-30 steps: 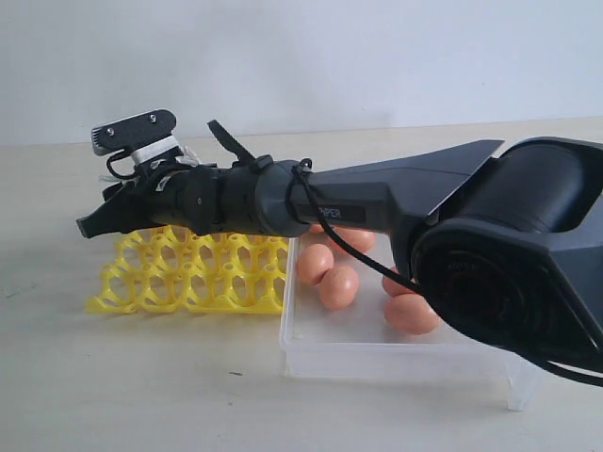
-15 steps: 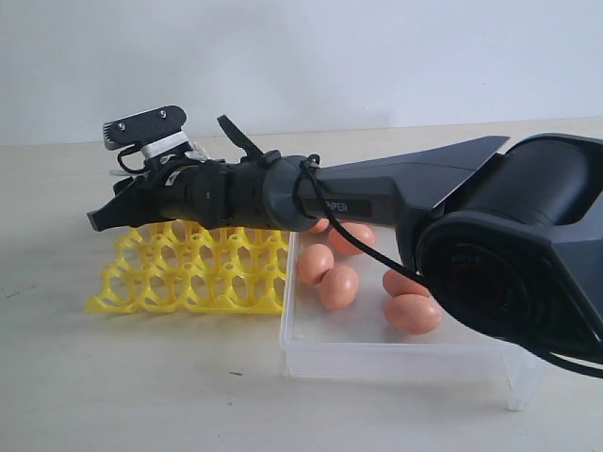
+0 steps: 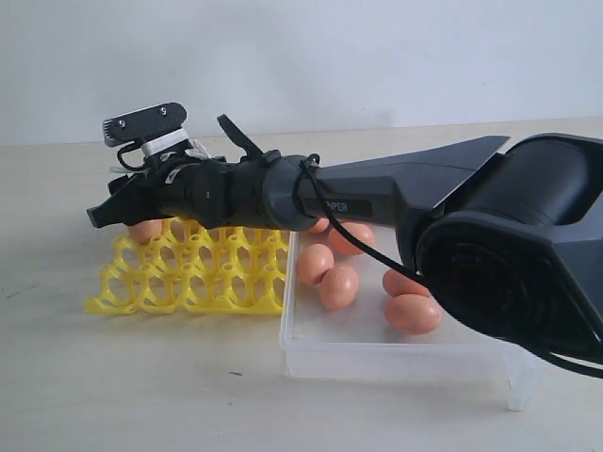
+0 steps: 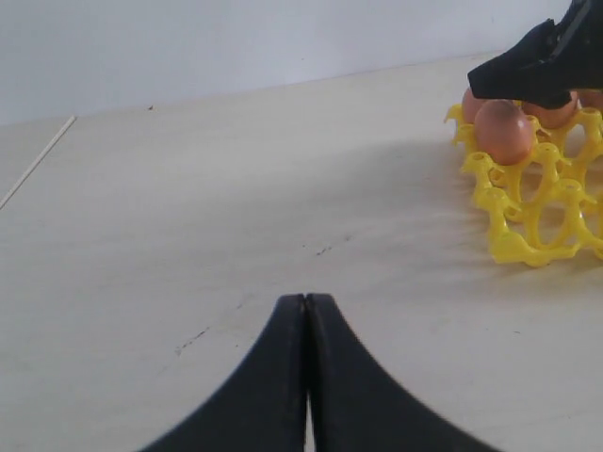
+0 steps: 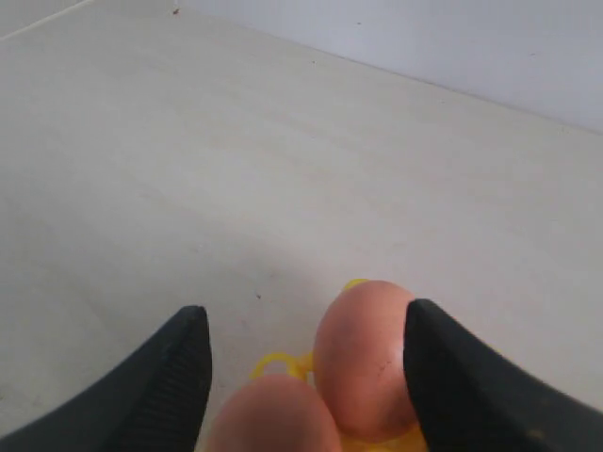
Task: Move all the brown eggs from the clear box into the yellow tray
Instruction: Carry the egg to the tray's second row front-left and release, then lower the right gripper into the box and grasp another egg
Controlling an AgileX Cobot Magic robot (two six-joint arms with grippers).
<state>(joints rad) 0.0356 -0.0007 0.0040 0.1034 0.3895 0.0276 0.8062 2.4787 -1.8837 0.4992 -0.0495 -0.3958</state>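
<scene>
The yellow tray (image 3: 193,273) lies left of the clear box (image 3: 396,353). My right gripper (image 3: 102,215) reaches across over the tray's far left corner, and its jaws stand open (image 5: 306,315). A brown egg (image 5: 363,353) sits in a tray cup, against one finger and apart from the other. A second egg (image 5: 273,414) lies just behind it. From the exterior view one egg (image 3: 146,231) shows under the gripper. Several brown eggs (image 3: 337,286) remain in the box. My left gripper (image 4: 306,299) is shut and empty over bare table, with the tray (image 4: 532,212) and its eggs (image 4: 502,132) off to one side.
The right arm's bulky dark base (image 3: 513,273) fills the right of the exterior view and hides part of the box. Pale tabletop (image 3: 141,377) runs in front of and left of the tray. A plain wall stands behind.
The right gripper shifted slightly and its jaws have widened. An egg that was hidden in the gripper now shows sitting in the tray's far left cup.
</scene>
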